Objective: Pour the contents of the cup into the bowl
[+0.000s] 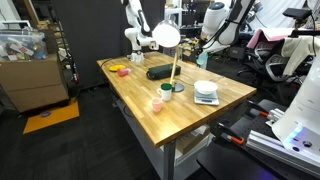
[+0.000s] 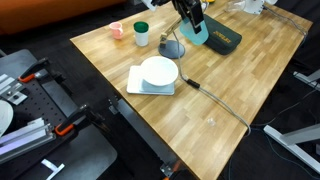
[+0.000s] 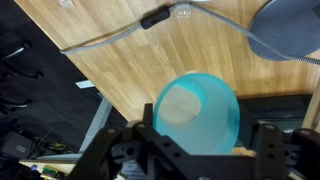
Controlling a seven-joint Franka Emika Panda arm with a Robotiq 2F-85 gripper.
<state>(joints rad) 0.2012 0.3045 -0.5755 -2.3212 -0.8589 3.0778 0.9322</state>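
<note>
My gripper is shut on the cup, a translucent blue-green tumbler that fills the lower middle of the wrist view, with a dark finger on each side of it. A pale round patch shows inside the cup. In an exterior view the held cup hangs above the table beside the lamp base, apart from the bowl. The shallow white bowl rests on a flat pale scale nearer the table's front edge. In an exterior view the bowl sits by the right edge, and the cup is behind it.
A short pink cup and a short white and green cup stand at the far side. A dark case lies behind the held cup. The lamp's cable runs across the wooden table. The lamp's white shade stands tall.
</note>
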